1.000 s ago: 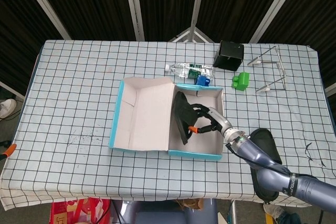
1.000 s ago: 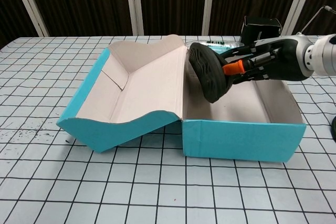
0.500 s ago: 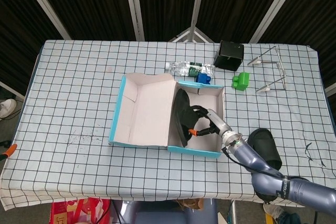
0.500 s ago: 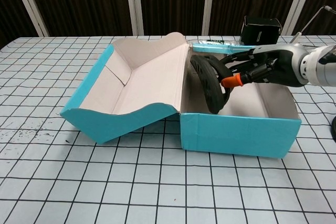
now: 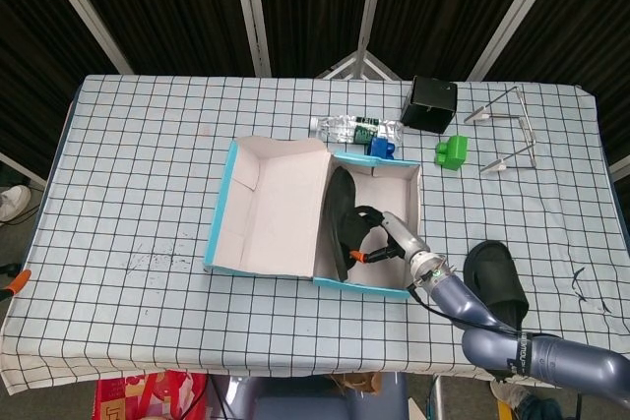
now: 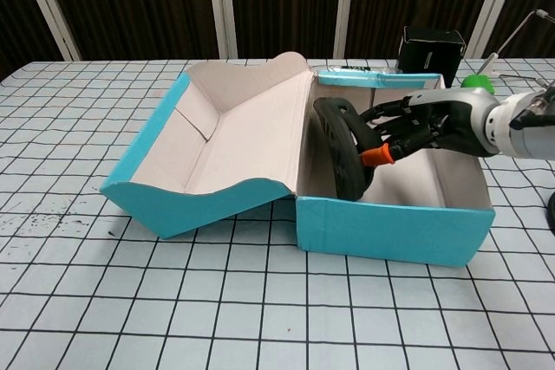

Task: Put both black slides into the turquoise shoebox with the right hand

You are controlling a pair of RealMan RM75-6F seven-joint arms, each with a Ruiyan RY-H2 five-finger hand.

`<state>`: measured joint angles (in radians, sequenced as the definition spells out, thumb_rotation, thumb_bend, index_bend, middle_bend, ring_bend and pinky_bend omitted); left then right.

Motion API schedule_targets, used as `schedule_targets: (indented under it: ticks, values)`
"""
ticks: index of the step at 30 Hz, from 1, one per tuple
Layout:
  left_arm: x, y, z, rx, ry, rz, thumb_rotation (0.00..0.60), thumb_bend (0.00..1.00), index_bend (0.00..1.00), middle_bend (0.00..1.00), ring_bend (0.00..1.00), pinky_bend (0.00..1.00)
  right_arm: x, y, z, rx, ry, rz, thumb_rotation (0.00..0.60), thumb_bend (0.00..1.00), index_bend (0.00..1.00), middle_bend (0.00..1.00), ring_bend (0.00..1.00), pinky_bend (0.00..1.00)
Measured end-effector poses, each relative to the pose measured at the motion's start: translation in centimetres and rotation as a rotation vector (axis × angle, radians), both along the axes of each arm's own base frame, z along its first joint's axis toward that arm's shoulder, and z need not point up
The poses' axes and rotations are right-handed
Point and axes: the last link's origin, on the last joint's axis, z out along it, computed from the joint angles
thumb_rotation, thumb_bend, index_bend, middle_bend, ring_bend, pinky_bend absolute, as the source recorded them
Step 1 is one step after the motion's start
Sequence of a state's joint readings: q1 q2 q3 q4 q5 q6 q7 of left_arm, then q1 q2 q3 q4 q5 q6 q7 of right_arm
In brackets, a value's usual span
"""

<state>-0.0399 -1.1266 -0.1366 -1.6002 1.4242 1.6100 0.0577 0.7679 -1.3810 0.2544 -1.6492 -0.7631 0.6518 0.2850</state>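
Now the right hand [image 6: 414,127] reaches into the turquoise shoebox [image 6: 390,230], its fingers closed around a black slide [image 6: 345,158] that stands on edge just left of the hand, against the box's inner side. Behind the hand, on the counter [image 5: 148,164] well outside the box, lies the second black slide [image 5: 495,277]. Of the left hand only a fingertip shows.

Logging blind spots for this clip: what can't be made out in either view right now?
- Left hand: all but a fingertip is out of both views.
- Sole end of the black slide held by the right hand: chest view, the turquoise shoebox front wall hides whether it touches the floor.
- Second black slide: head view, partly behind the right arm; outside the chest view.
- Water bottle label: head view, too small.
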Motion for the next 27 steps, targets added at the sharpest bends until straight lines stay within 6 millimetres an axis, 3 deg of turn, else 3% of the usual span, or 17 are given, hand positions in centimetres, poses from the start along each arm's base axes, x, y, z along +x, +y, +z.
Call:
schedule_targets:
  ticks: [27]
  values:
    - [0.0,-0.1,0.1,0.003,-0.005,-0.002,0.600,0.20,0.10,0.01,0.00,0.08,-0.3,0.9,-3.3,-0.032,0.196,0.084,0.600,0.48,0.66,0.56,0.31,0.07]
